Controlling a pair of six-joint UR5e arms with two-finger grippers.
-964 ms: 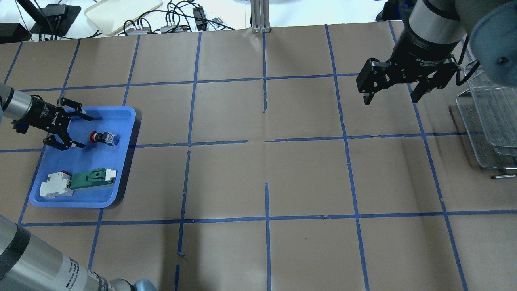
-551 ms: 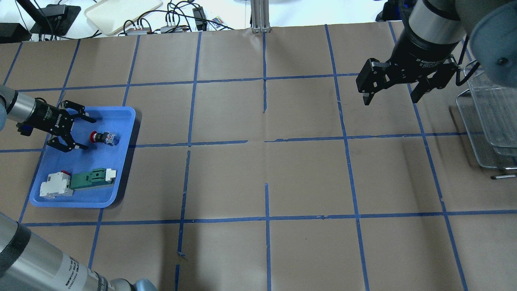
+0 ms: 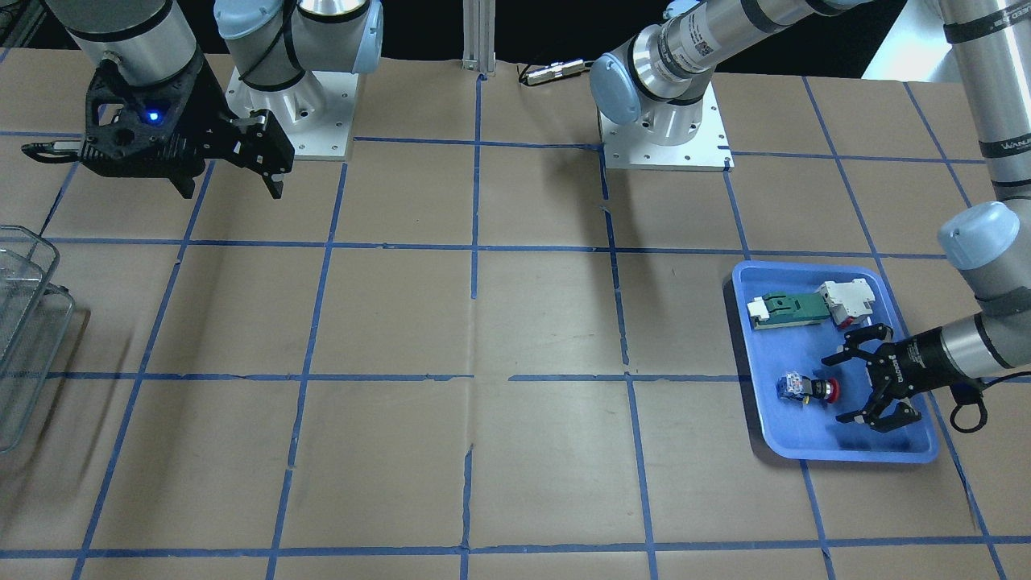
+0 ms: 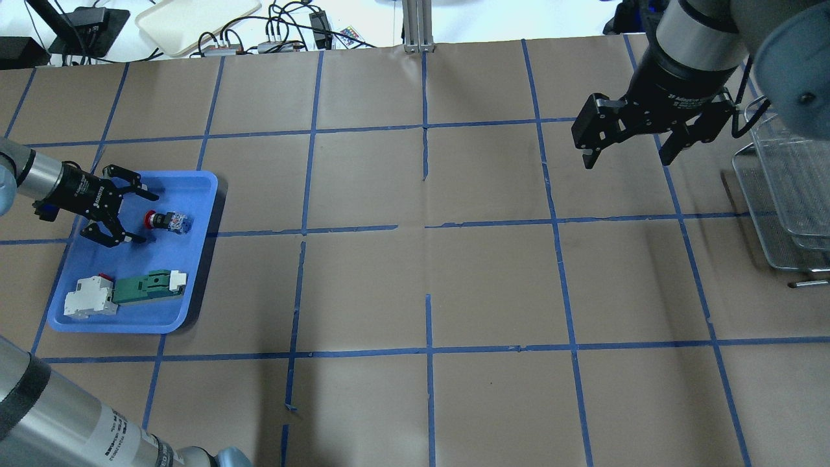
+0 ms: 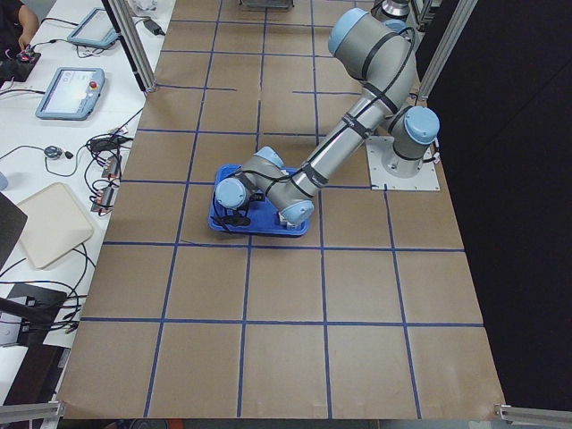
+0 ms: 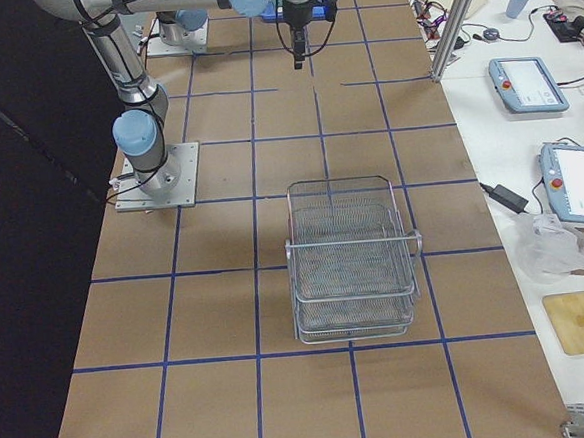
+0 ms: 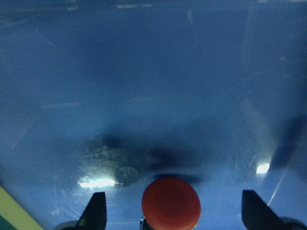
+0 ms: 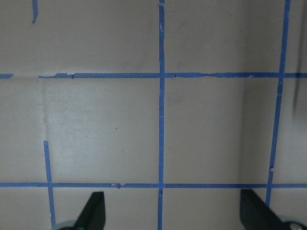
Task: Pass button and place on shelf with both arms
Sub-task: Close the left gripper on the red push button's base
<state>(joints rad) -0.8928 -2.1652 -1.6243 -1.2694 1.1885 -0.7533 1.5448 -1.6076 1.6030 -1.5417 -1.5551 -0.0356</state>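
Observation:
The button point(image 4: 166, 221) lies on its side in the blue tray point(image 4: 194, 188), red cap towards my left gripper; it also shows in the front-facing view point(image 3: 808, 389). My left gripper point(image 4: 139, 217) is open, low over the tray, its fingers either side of the red cap point(image 7: 171, 203) without touching it. It also shows in the front-facing view point(image 3: 844, 388). My right gripper point(image 4: 626, 159) is open and empty, held high over the table near the shelf point(image 4: 788, 194). The shelf is a grey wire-mesh rack, seen whole in the exterior right view point(image 6: 353, 258).
In the tray's near half lie a green-and-white flat part point(image 4: 148, 286) and a white block with a red bit point(image 4: 89, 296). Cables and a white tray point(image 4: 194, 19) lie beyond the table's far edge. Brown paper with blue tape lines covers the table.
My left gripper has moved right along the tray towards the button, and its open fingers now flank the red cap. My right arm has not moved.

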